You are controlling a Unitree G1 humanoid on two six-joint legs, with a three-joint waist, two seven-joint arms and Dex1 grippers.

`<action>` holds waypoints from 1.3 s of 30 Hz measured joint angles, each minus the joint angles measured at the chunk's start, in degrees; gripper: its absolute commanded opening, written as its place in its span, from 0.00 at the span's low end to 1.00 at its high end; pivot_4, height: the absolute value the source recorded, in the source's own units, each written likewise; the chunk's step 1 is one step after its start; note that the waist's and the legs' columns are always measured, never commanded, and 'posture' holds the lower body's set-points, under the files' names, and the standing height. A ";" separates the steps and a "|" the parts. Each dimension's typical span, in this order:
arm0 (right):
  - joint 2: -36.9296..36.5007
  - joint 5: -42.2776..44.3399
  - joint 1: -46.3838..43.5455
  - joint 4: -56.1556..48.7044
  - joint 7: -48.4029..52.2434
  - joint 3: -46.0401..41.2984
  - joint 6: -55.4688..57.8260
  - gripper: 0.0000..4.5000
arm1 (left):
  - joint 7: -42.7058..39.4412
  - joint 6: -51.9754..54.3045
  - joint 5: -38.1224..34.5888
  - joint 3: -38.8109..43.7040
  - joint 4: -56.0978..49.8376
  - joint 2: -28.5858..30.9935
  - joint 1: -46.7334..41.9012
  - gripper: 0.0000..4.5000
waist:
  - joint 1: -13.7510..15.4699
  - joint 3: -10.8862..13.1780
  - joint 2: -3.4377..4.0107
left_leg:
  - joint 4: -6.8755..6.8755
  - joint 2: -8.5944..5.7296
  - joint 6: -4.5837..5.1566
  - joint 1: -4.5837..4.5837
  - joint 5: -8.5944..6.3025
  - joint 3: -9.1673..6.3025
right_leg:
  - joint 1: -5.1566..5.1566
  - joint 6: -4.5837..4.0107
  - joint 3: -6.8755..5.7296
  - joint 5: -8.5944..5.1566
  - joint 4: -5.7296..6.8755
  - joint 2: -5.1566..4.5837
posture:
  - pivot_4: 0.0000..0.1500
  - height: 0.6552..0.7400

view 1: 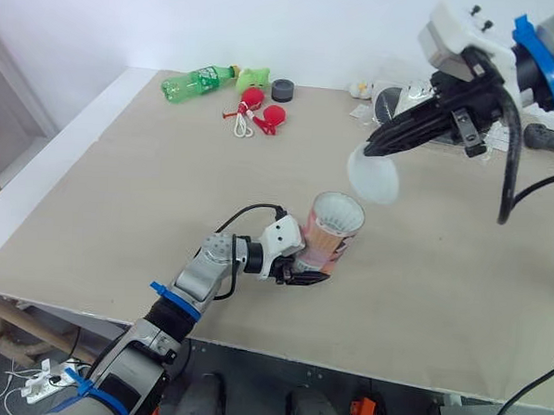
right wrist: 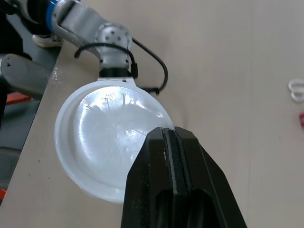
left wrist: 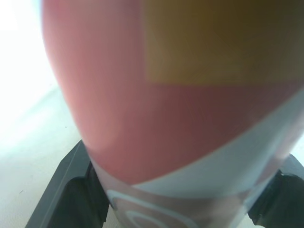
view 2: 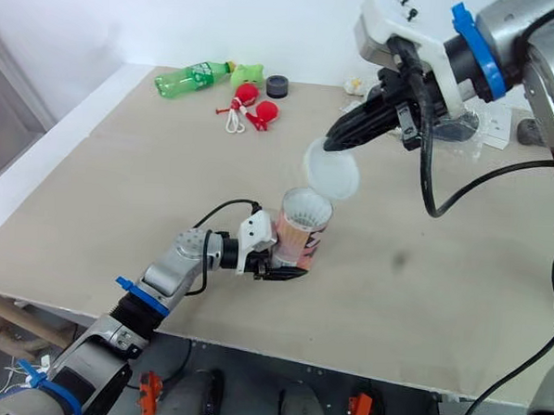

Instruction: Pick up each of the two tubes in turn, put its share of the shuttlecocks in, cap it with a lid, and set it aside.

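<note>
L claw (view 1: 308,269) clamped on pink-and-orange cardboard tube (view 1: 327,238), standing on front half of desk, white shuttlecock feathers (view 1: 338,213) inside. R claw (view 1: 373,147) pinches translucent round plastic lid (view 1: 372,177) above tube mouth.

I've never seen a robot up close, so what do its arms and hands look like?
The left arm and right arm are silver-grey metal with blue bands and looping black cables. White housings sit at the wrists. The left gripper and right gripper each have two black fingers.
</note>
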 measured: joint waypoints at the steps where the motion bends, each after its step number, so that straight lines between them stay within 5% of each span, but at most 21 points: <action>1: 0.49 -0.02 -0.26 0.65 0.01 1.71 -1.10 0.01 | 0.13 -0.87 0.05 0.08 0.43 -0.11 0.15 0.66 | 0.01 0.00 0.00 | 0.01 0.00 0.00 0.00 0.00 0.01 | 0.00 0.00 0.00 0.00 0.00 0.00 | 1.00 1.00; 39: 10.86 -5.49 1.08 6.86 0.04 8.21 -10.53 0.01 | 0.57 -4.07 -0.09 2.14 2.18 -1.93 2.56 0.66 | -0.05 -0.01 0.01 | 0.08 0.11 0.00 0.05 0.01 -0.13 | 0.04 -0.17 -0.15 0.11 0.09 0.13 | 1.00 1.00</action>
